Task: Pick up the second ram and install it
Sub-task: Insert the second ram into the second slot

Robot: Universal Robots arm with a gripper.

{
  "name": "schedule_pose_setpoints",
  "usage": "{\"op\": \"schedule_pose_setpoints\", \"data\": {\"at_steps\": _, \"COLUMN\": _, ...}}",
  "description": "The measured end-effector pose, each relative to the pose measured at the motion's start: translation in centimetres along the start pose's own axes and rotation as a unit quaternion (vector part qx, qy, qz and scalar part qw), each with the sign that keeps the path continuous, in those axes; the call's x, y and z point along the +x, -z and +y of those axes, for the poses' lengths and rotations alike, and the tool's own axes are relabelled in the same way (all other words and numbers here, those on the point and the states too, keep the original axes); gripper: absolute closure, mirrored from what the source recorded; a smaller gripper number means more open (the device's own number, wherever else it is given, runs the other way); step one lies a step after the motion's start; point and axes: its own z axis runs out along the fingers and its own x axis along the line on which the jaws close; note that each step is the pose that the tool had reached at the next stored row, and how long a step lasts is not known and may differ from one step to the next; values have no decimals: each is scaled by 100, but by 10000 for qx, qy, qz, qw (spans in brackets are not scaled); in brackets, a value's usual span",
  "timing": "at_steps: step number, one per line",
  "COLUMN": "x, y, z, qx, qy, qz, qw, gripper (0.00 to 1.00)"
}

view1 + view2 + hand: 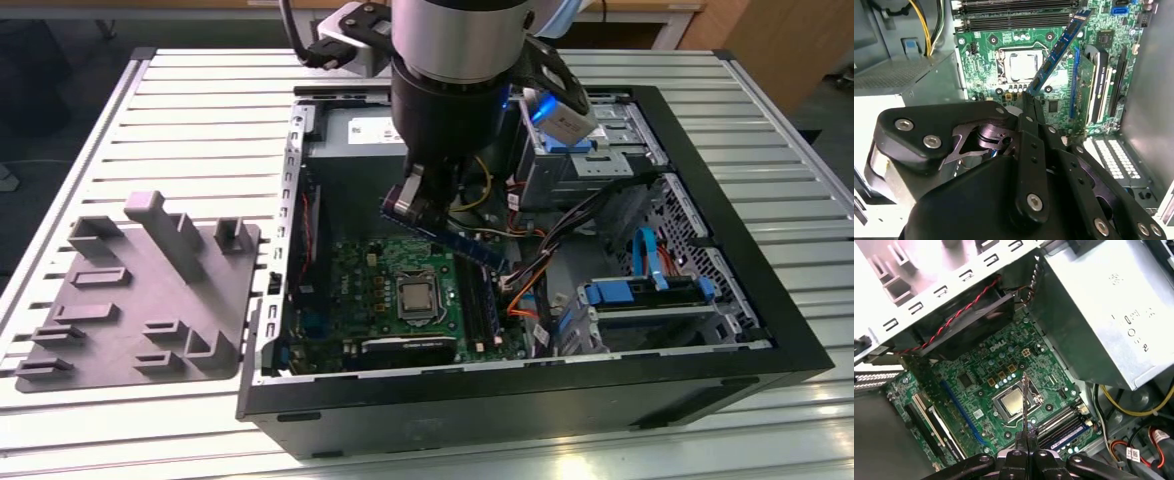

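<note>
My gripper is shut on the second ram, a long dark-blue stick held tilted above the green motherboard inside the open computer case. In the second wrist view the ram sticks out from between the fingertips over the board near the processor socket. The first wrist view has the ram edge-on, a thin line rising from the gripper. The long black slots lie beside the socket, and one of them holds a blue stick.
The grey plastic holder tray lies on the slatted table at the exterior view's left. Inside the case are a grey power supply box, drive bays with blue clips, coloured cables and an expansion card.
</note>
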Motion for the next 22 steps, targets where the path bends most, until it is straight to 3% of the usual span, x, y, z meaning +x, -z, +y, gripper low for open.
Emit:
{"op": "schedule_pose_setpoints", "data": {"at_steps": 10, "x": 0, "y": 0, "z": -1, "qx": 7, "qy": -318, "qz": -12, "qw": 9995, "gripper": 88}}
{"op": "schedule_pose_setpoints", "data": {"at_steps": 22, "x": 0, "y": 0, "z": 0, "qx": 14, "qy": -631, "qz": -23, "qw": 9980, "gripper": 88}}
